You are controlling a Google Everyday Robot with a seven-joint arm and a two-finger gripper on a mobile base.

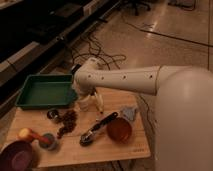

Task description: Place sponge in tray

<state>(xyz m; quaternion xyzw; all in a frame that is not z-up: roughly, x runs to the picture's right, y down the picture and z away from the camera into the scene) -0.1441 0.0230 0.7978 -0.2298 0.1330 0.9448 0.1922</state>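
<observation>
The green tray sits at the back left of the wooden table, and its inside looks bare. My gripper hangs at the end of the white arm, just off the tray's right front corner and well above the table top. I cannot make out a sponge anywhere; it may be hidden under or inside the gripper.
In front of the tray lie a small metal piece and a dark grape bunch. A black-handled spoon, a brown bowl and a grey cloth lie to the right. A purple bowl and a grey cup stand front left.
</observation>
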